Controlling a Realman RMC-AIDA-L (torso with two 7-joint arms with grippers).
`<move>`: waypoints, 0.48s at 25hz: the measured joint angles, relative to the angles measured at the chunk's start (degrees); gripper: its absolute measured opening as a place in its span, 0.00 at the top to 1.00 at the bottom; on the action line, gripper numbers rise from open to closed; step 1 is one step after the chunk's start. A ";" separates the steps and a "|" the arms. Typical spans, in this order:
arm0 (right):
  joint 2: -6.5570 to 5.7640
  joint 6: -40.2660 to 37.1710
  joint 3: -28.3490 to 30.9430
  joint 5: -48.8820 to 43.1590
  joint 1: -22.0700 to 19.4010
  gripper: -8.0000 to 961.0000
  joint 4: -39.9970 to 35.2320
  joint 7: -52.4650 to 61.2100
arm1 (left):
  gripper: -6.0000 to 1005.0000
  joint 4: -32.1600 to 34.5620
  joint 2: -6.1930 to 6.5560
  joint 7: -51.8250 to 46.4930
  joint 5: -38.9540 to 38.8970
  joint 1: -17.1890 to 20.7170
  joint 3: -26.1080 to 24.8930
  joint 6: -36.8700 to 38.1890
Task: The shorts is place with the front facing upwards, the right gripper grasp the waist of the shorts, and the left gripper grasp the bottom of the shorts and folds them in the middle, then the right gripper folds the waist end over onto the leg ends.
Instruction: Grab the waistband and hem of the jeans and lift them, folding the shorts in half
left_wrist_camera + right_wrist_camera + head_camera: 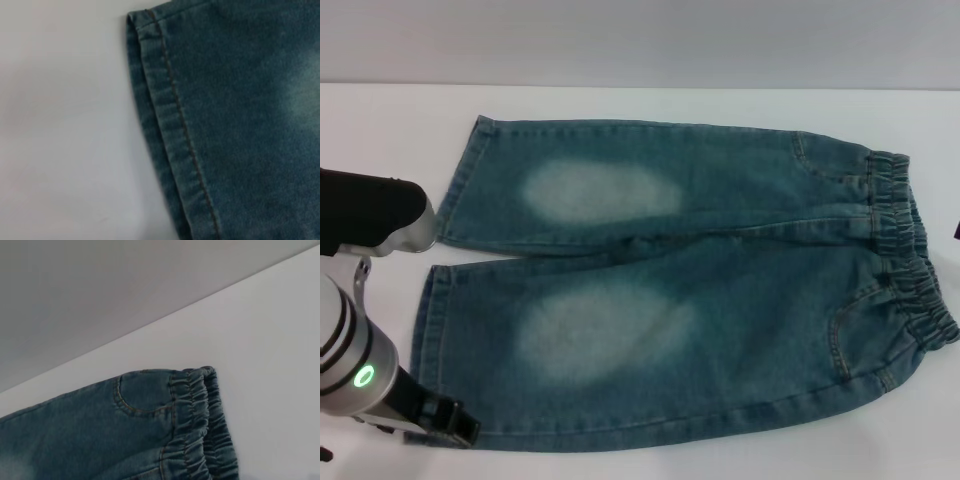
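Observation:
The blue denim shorts (700, 290) lie flat and front up on the white table (650, 105). The ruched waist (910, 260) is on the right, and the two leg hems (428, 320) that form the bottom of the shorts are on the left. My left gripper (445, 420) hovers low at the near corner of the near leg's hem. The left wrist view shows that stitched hem (165, 130) close up, with no fingers in it. The right wrist view looks down on the far corner of the waist (205, 425) and a pocket seam. Only a dark sliver (957, 232) of the right arm shows at the right edge.
The left arm's white body with its green ring light (362, 377) fills the lower left corner. Bare white table (60, 125) lies beyond the hems. A grey wall (100, 295) rises behind the table's far edge.

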 joint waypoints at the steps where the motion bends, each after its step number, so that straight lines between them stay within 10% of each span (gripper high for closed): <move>1: 0.00 0.02 0.00 0.00 0.01 0.20 0.00 -0.05 | 0.24 0.27 -0.02 -0.01 0.00 -0.10 0.05 0.24; 12: -0.01 1.09 0.68 0.35 0.04 0.20 0.02 -1.10 | 0.25 3.96 -0.04 -0.13 0.17 -3.23 1.00 0.90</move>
